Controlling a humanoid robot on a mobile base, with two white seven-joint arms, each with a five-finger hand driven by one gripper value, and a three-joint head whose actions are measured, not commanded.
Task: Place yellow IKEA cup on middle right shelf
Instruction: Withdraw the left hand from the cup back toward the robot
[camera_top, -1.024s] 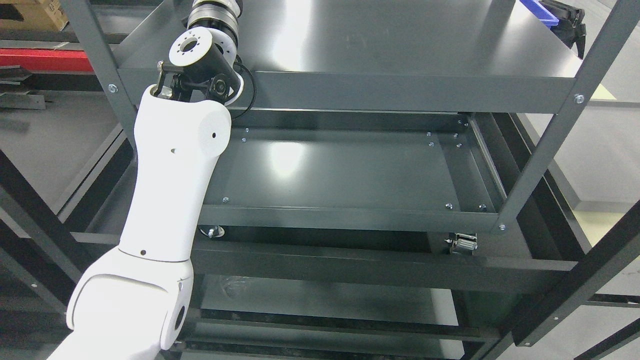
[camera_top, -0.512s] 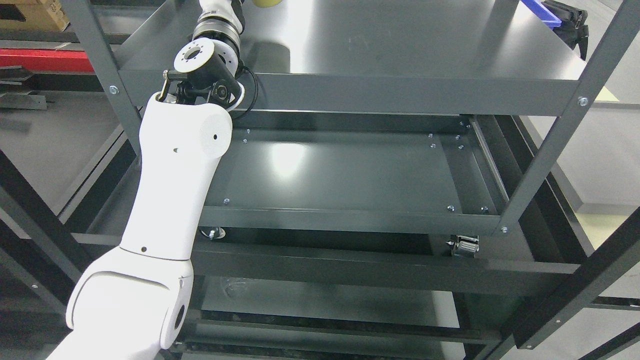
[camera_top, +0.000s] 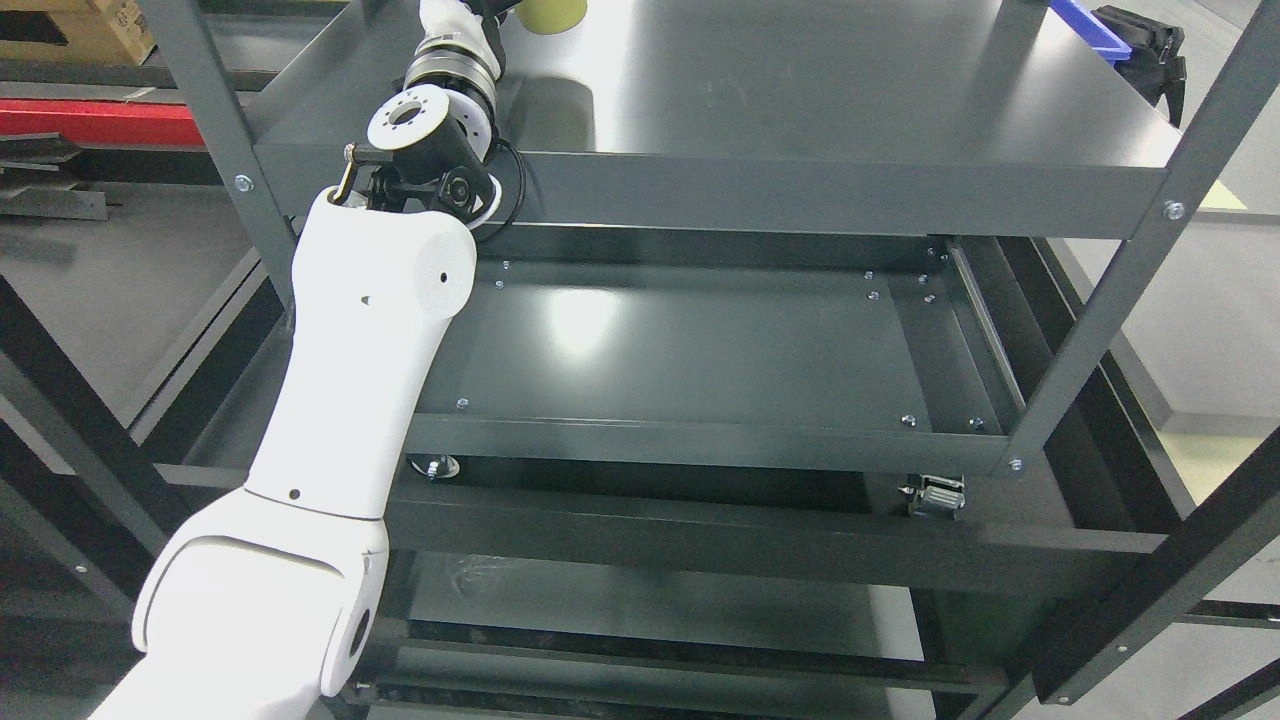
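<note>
The yellow cup (camera_top: 553, 12) shows only as its lower part at the top edge, hovering over the left back of the upper dark shelf board (camera_top: 820, 110), with its shadow on the board below it. My left arm (camera_top: 350, 380) rises from the lower left past the shelf's front rail. Its hand (camera_top: 503, 8) is mostly cut off by the top edge. Dark fingers lie against the cup's left side and hold it. The shelf board below (camera_top: 700, 340) is bare. My right arm does not show.
Grey uprights stand at the shelf's front left (camera_top: 230, 170) and front right (camera_top: 1110, 290). A blue bin (camera_top: 1090, 22) and a black object (camera_top: 1150, 45) sit at the far right corner. A cardboard box (camera_top: 70, 30) and a red bar (camera_top: 90, 122) lie beyond on the left.
The camera has tilted, so the whole picture slid down and a little right. The yellow cup has come into view at the top edge, and arm and cup have moved slightly right.
</note>
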